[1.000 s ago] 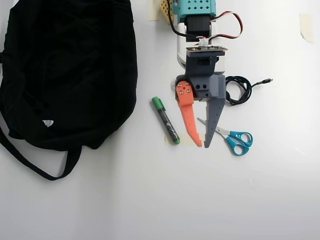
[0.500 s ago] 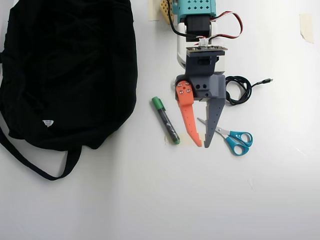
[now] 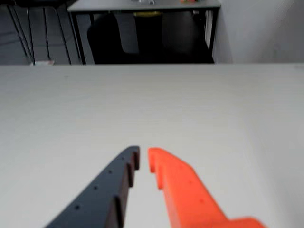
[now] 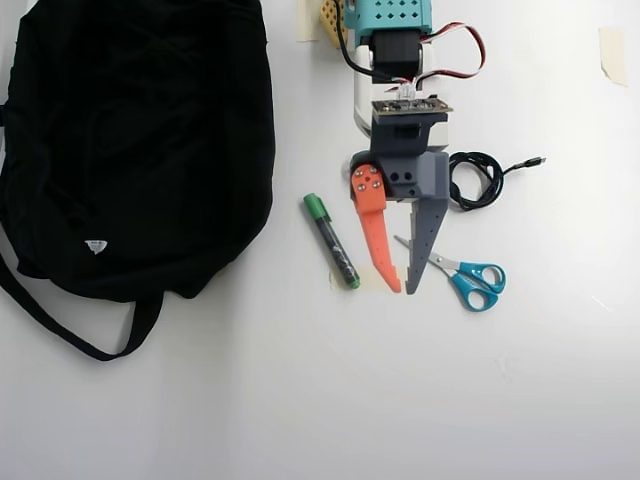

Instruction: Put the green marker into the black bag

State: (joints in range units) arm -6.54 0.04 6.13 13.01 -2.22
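Note:
The green marker [image 4: 332, 241] lies flat on the white table in the overhead view, green cap pointing up the picture, between the bag and my gripper. The black bag [image 4: 130, 140] fills the upper left, with its strap trailing to the lower left and a small white label. My gripper [image 4: 404, 289] hangs just right of the marker, with the orange finger [image 4: 375, 235] nearest it. The jaws are nearly closed and hold nothing. In the wrist view the gripper [image 3: 144, 153] shows only bare table ahead; the marker and bag are out of that view.
Blue-handled scissors [image 4: 465, 275] lie partly under the grey finger to the right. A coiled black cable [image 4: 478, 180] sits beside the arm. A strip of tape [image 4: 612, 50] is at the top right. The wrist view shows another desk [image 3: 142, 5] beyond the table edge.

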